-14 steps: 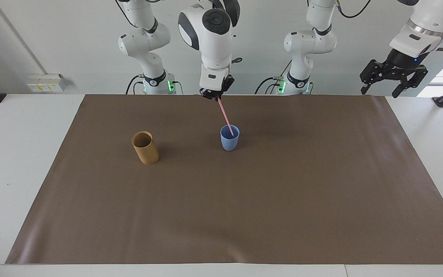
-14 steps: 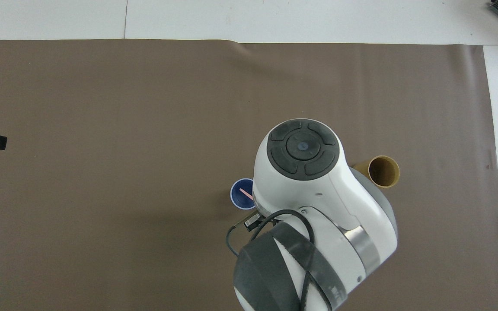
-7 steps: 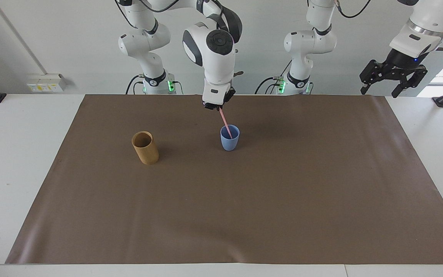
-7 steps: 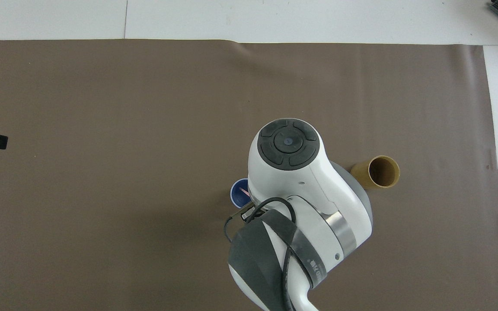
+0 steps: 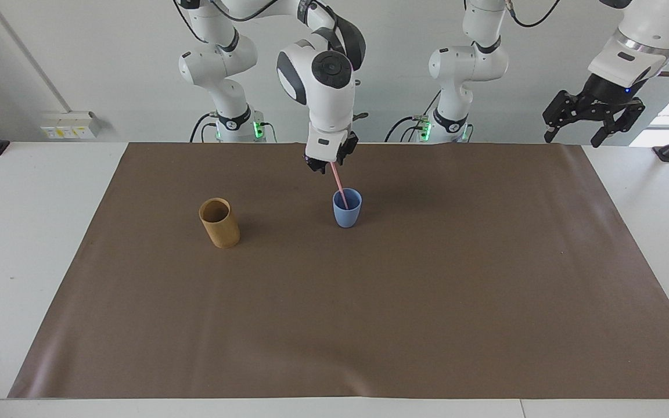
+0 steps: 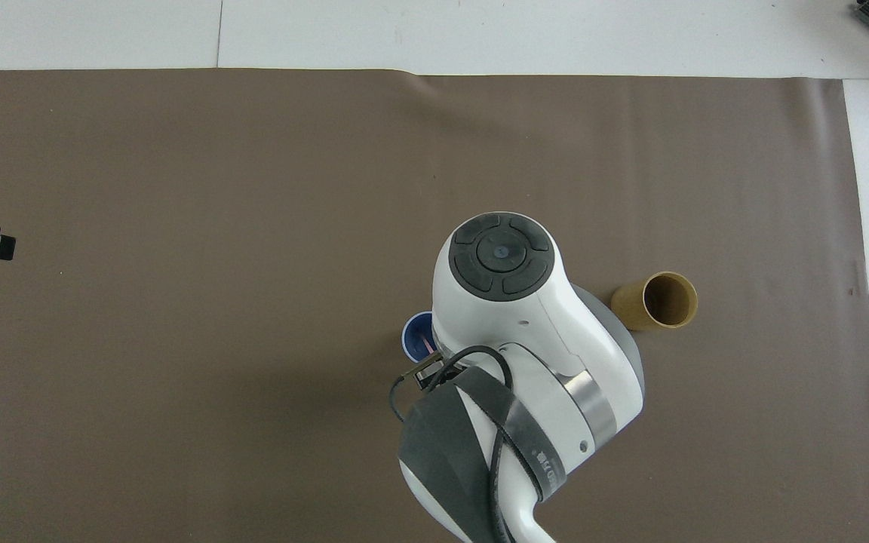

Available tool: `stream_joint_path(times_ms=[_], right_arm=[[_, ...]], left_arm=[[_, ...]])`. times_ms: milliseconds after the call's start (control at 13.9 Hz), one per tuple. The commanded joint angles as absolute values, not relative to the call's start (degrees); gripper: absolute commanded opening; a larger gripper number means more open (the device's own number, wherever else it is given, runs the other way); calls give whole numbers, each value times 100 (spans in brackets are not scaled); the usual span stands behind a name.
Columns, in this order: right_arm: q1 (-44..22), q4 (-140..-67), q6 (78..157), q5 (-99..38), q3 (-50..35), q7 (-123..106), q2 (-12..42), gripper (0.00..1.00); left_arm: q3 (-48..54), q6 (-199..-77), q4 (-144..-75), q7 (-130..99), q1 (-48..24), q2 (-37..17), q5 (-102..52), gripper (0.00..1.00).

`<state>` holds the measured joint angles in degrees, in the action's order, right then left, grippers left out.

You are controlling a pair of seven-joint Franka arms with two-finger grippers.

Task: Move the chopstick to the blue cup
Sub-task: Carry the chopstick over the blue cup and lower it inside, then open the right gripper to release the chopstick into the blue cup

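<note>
The light-blue cup [image 5: 346,216] stands upright near the middle of the brown mat; in the overhead view only its rim [image 6: 412,332] shows beside the right arm. The pale pink chopstick [image 5: 338,184] stands tilted in the cup, lower end inside, upper end leaning toward the robots. My right gripper [image 5: 330,162] hangs just above the cup with its fingers spread around the stick's upper end. A bit of the stick [image 6: 427,345] shows inside the cup from above. My left gripper [image 5: 593,116] waits raised and open past the mat's edge at the left arm's end.
A taller tan wooden cup [image 5: 219,223] stands upright on the mat toward the right arm's end, level with the blue cup; it also shows in the overhead view [image 6: 657,302]. The brown mat [image 5: 369,319] covers most of the white table.
My right gripper came down over the blue cup and the chopstick slid deeper into it. Its fingers, shut on the stick before, now stand spread. The left arm has not moved.
</note>
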<state>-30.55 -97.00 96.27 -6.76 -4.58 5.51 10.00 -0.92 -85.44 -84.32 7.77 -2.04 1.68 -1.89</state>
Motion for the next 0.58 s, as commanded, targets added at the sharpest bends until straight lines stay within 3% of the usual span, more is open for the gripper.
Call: stream_joint_path(times_ms=[0, 288, 505], right_arm=[[-2919, -9747, 9686, -642, -396, 720, 722, 100], [-2559, -9668, 9686, 192, -396, 1159, 387, 100], [-1883, -9571, 9677, 193, -413, 1178, 150, 100]], left_arm=[[-70, -8481, -8534, 606, -211, 290, -193, 100], [-62, -8490, -8534, 624, -211, 281, -193, 100], [-62, -8490, -8525, 642, -220, 281, -193, 100]])
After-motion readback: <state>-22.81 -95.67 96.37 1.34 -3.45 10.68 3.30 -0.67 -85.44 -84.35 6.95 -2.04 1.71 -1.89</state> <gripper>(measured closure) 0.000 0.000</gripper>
